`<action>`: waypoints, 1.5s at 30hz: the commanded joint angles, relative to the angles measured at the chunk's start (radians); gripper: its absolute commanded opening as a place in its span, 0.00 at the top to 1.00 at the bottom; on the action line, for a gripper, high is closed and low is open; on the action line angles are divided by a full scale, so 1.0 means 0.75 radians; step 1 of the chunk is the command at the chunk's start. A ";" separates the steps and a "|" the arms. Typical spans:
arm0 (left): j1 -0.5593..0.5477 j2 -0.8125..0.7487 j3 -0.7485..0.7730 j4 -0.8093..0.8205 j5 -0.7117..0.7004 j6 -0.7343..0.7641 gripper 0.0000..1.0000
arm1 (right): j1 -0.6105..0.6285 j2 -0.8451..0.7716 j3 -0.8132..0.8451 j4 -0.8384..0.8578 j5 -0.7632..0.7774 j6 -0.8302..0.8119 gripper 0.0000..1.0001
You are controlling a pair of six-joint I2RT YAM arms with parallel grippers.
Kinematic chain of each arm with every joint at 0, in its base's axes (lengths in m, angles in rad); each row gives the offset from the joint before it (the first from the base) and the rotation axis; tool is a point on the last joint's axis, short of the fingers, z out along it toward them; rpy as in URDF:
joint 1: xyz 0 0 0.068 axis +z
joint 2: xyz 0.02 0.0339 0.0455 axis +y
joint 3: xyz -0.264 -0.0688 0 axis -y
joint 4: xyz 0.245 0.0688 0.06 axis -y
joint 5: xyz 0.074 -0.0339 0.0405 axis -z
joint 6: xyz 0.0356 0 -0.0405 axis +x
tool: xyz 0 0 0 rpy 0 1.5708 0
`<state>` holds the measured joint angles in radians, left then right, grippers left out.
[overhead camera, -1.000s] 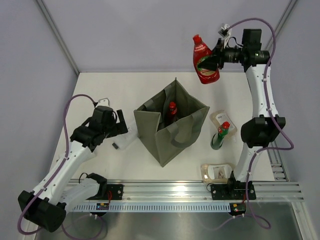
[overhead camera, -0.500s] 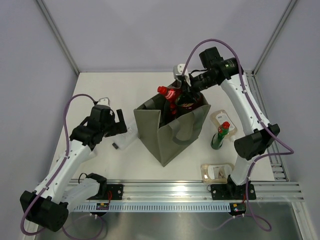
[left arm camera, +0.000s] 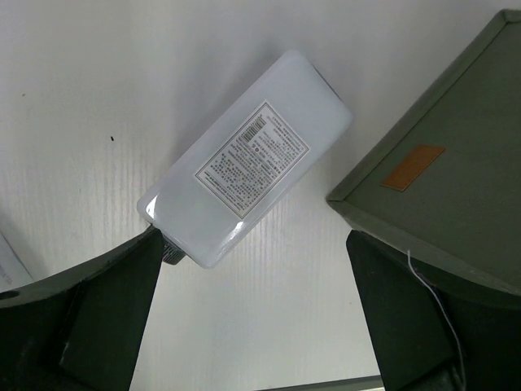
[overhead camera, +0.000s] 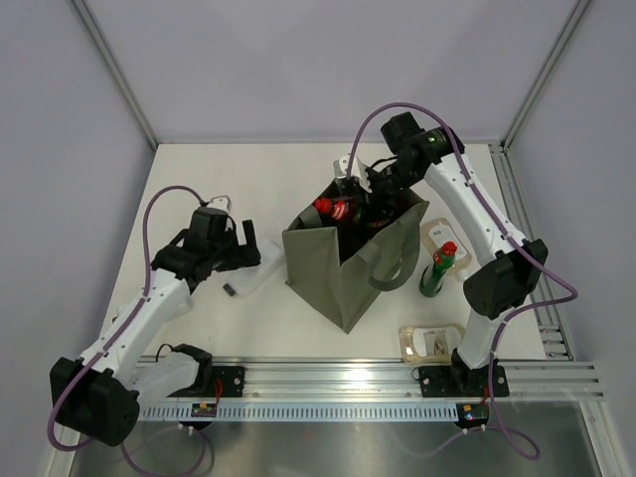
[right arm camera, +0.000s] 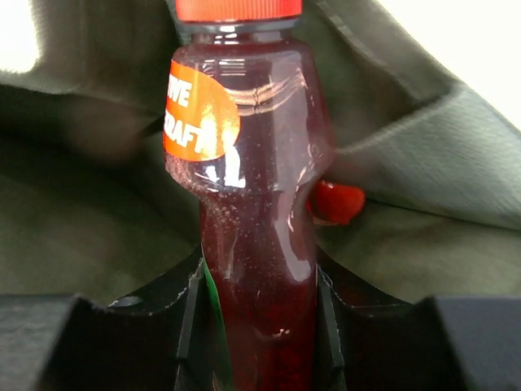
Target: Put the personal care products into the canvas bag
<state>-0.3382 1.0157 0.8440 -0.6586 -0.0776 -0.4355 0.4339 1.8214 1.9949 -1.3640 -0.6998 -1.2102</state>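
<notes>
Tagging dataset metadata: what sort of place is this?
Probably a lab robot cell, not a home: plain grey panels between aluminium posts enclose a white table; left arm and right arm bolt to a rail at its near edge.

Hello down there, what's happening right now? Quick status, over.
Right jaws shut on red bottle, in canvas bag mouth. Left jaws open over white bottle lying on table. Green bottle not yet bagged. Nothing blocking seen.

White arm links (overhead camera: 134,323), black joints (overhead camera: 512,266), purple cables (overhead camera: 149,229), dark fingers (left arm camera: 81,318)
</notes>
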 commanded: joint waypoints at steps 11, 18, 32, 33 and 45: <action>0.009 0.351 0.190 -0.132 -0.101 0.114 0.01 | 0.213 -0.003 0.001 -0.276 -0.043 -0.460 0.52; 0.009 0.509 0.325 -0.167 -0.048 0.251 0.01 | 0.287 0.012 0.003 -0.192 -0.075 -0.375 0.22; 0.017 0.994 0.599 -0.265 0.197 0.456 0.01 | 0.099 0.018 0.230 -0.360 -0.106 -0.372 0.00; 0.017 1.022 0.613 -0.273 0.216 0.478 0.01 | 0.074 0.010 0.228 -0.360 -0.116 -0.366 0.01; 0.017 1.311 0.666 -0.365 0.093 0.366 0.03 | -0.079 0.042 0.342 -0.360 -0.286 -0.217 0.01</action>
<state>-0.3305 1.9678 1.3460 -0.9245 0.0372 -0.1120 0.3985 1.8454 2.1582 -1.3586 -0.8265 -1.4269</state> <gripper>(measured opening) 0.980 0.993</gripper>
